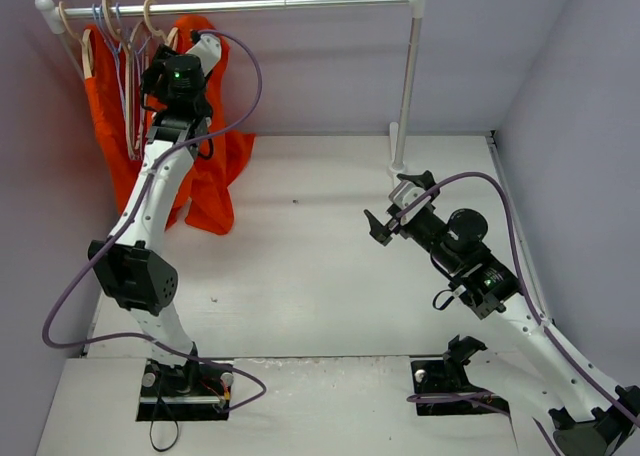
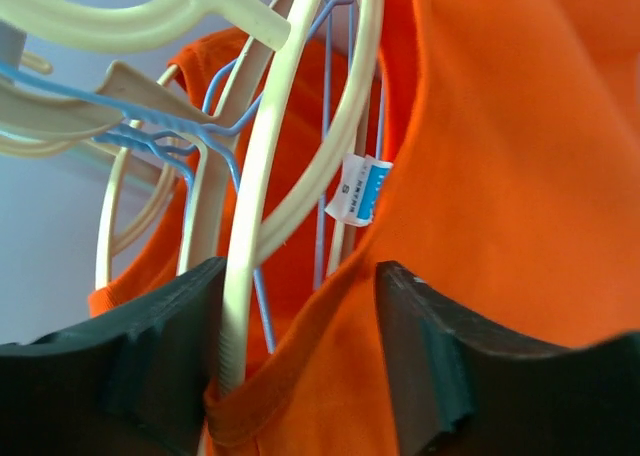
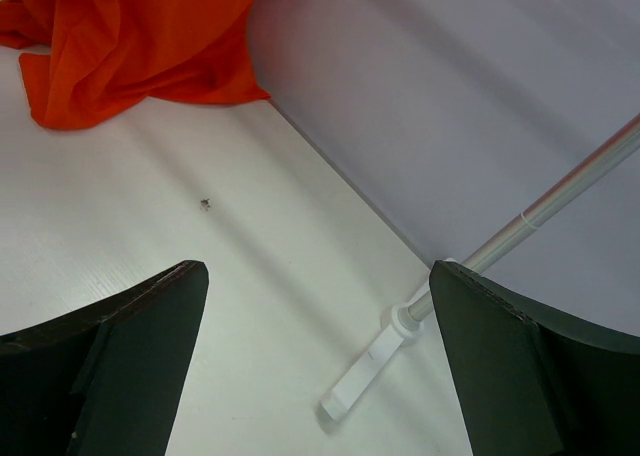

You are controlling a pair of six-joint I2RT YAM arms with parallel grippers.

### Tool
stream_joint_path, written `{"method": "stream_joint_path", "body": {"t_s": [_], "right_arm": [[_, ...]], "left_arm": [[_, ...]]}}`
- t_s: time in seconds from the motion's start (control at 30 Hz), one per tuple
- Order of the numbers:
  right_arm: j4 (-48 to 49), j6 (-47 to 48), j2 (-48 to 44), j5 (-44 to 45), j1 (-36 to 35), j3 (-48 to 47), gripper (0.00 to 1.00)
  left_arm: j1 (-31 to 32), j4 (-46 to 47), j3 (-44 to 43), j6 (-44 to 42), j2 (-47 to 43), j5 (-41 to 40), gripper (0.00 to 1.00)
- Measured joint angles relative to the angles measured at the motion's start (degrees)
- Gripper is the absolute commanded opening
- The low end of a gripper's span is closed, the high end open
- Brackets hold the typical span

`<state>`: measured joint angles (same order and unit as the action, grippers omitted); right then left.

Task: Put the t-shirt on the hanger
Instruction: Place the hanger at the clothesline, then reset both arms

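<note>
Far left of the rail (image 1: 280, 6), a second orange garment (image 1: 103, 96) is hanging among a bunch of hangers, including some thin blue wire hangers (image 2: 180, 131). Just right of that, the left arm is reaching up into the bunch. On its wrist cam the left gripper (image 2: 300, 306) is sitting with its jaws spread. One arm of the cream hanger (image 2: 240, 276) is running down right against the inside of the left finger (image 2: 160, 336), and the collar of the t-shirt (image 2: 520, 176) is passing through the gap, so nothing is looking pinched. The little white-and-blue neck label (image 2: 360, 188) is showing just above the gap.

The t-shirt itself is hanging up at the far left by the rail. From there it is draping down to the right of the left arm, with its bottom edge bunching on the white table (image 1: 320, 276).

Over on the right, the right gripper (image 1: 398, 204) is hovering above the table with its jaws spread wide and nothing between them, well apart from the shirt. It is sitting near the rail's upright post (image 1: 405, 86), and the post's foot is showing on its wrist cam.
</note>
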<state>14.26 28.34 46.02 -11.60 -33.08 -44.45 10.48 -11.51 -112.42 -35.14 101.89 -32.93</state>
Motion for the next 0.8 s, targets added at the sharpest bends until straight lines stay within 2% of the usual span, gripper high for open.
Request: {"method": "stream_joint_path", "body": {"t_s": [0.13,0.33,0.57,0.67,0.8], "right_arm": [[0.00,-0.48,0.00,-0.35,0.00,0.02,1.00],[-0.02,-1.36,-0.66,-0.22,0.00,0.00,1.00],[-0.90,-4.46,-3.52,2.99,0.00,-0.13,1.00],[-2.73,-8.28,-4.94,5.95,-0.02,-0.81,1.00],[-6.01,-14.21,-7.17,10.47,-0.02,-2.08,1.00]], "left_arm": [[0.00,-3.39,-0.42,3.23,-1.79,2.29,0.69],[0.00,-10.88,-4.37,10.69,-7.13,8.57,0.74],[0.00,-20.33,-5.33,22.84,-22.34,20.48,0.77],[0.00,-23.89,-1.66,28.81,-30.58,26.40,0.77],[0.00,-28.17,12.28,36.20,-43.32,34.29,0.77]]}}
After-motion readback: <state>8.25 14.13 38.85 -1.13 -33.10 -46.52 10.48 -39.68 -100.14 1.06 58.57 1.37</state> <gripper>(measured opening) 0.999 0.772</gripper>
